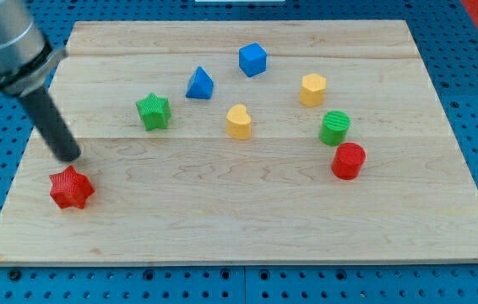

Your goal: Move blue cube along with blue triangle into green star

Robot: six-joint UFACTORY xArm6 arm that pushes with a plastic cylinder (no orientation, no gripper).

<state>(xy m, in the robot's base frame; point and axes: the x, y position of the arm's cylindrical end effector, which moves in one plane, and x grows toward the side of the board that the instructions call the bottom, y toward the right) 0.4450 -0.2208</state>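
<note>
The blue cube (253,59) sits near the view's top centre of the wooden board (239,228). The blue triangle (199,84) lies left and a little below it. The green star (153,111) lies further left and lower, a short gap from the triangle. My tip (69,156) is at the view's left side of the board, well left of the green star and just above the red star (71,187). It touches none of the blue blocks.
A yellow heart (239,122) lies at the centre. A yellow hexagon (312,89), a green cylinder (335,127) and a red cylinder (349,160) stand at the view's right. The board rests on a blue pegboard (475,84).
</note>
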